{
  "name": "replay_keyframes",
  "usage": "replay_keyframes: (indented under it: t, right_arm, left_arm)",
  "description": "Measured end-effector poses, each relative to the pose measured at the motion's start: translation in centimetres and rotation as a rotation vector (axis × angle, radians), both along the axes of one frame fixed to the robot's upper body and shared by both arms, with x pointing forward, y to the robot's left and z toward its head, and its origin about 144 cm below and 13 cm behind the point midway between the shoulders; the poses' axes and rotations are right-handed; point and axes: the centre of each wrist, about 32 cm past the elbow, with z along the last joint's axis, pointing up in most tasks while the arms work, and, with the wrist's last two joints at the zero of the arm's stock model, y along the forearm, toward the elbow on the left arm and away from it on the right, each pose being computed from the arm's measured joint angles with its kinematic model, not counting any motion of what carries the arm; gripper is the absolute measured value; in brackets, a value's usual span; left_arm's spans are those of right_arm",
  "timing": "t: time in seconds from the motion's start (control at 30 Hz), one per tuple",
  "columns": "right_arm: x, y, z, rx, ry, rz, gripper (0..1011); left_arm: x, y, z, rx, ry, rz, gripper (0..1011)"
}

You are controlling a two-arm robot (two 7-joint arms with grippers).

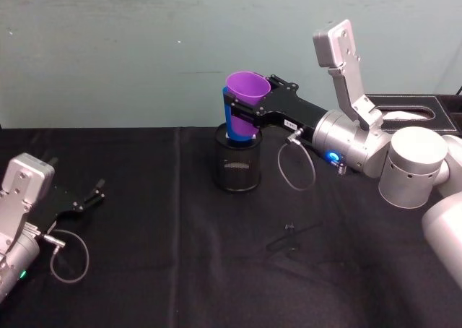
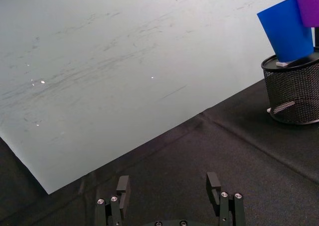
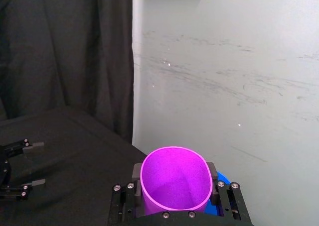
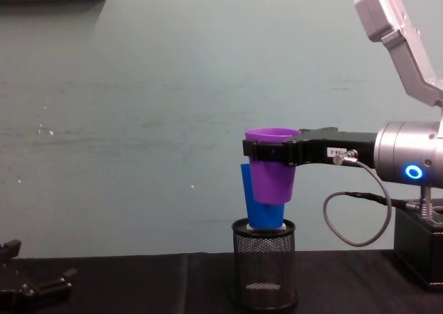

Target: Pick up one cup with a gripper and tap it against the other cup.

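We hold the purple cup in our right pincer, its long black jaws pinching the wall just under the rim, so the cup hangs upright in the air above the black mesh pen holder. The blue cup stands on top of that holder, upright, and the purple cup sits close against it; from the chest view they overlap, and we cannot tell whether they touch. We judge both cups light, thin and smooth, so a grip near the stiffer rim suits them, and a tap should stay gentle or the blue cup may rock on its holder. Our left pincer is held low over the desk, well apart, its fingers spread.
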Motion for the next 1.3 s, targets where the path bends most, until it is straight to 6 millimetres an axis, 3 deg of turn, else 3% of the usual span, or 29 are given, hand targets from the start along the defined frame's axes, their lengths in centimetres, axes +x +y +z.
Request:
replay_keyframes:
  t: [0.77,1.3]
  right_arm:
    - [-0.1,0.0,0.0,0.001,-0.001,0.002,736]
    - [-3.9,0.3,-1.4,-0.002,0.005,0.052,736]
  left_arm:
    - [0.0,0.0,0.0,0.0,0.0,0.0,1000]
    - [0.0,0.0,0.0,0.0,0.0,0.0,1000]
